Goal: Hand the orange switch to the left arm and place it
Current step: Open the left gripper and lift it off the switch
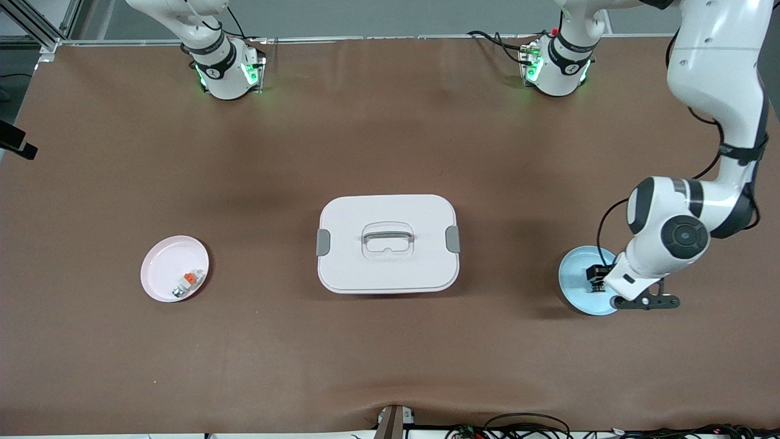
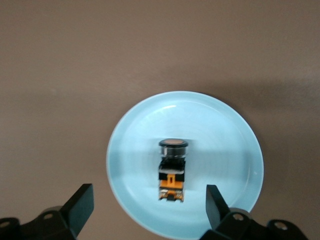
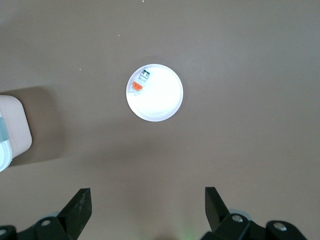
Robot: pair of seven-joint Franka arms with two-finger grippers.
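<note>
The blue plate [image 1: 576, 286] lies nearest, the orange switch [image 2: 172, 170] lying on it under the left gripper [image 2: 147, 202], fingers spread wide and clear. The box [image 1: 387, 242] sits mid-table, with bare mat between it and the pink plate [image 1: 164, 268], over which the right gripper [image 3: 147, 205] waits high, jaws apart.

We see two glossy white arms with black joint bands, green lights glowing at both bases, black cables trailing, black two-finger grippers with silver screws in their mounts
</note>
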